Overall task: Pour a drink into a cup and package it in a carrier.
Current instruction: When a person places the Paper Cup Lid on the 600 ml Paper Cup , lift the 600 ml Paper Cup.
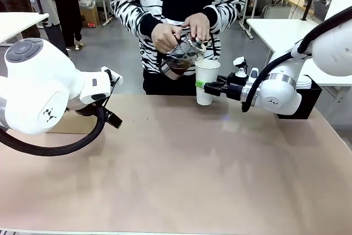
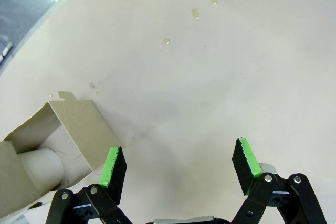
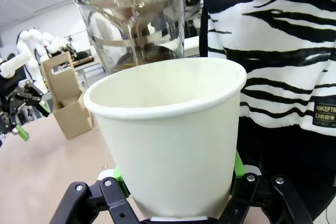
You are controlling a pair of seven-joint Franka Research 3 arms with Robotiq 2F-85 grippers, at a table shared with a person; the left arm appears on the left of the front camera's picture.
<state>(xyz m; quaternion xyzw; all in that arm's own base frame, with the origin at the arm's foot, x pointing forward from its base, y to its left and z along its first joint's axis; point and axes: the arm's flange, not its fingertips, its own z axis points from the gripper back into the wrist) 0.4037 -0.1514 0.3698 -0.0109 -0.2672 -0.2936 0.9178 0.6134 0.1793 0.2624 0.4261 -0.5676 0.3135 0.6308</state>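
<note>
Left arm's bent low over the table's far left, left gripper (image 2: pixel 179 163) spread wide on nothing, brown cardboard carrier (image 2: pixel 73 124) just beside it. Right arm stretches level toward the far edge, right gripper (image 1: pixel 208 86) pinching an upright white paper cup (image 1: pixel 207 75). Behind it, a person's hands (image 1: pixel 165 37) tilt the glass jug (image 1: pixel 184 53) over the cup, dark brown drink (image 1: pixel 177 65) pooled low.
</note>
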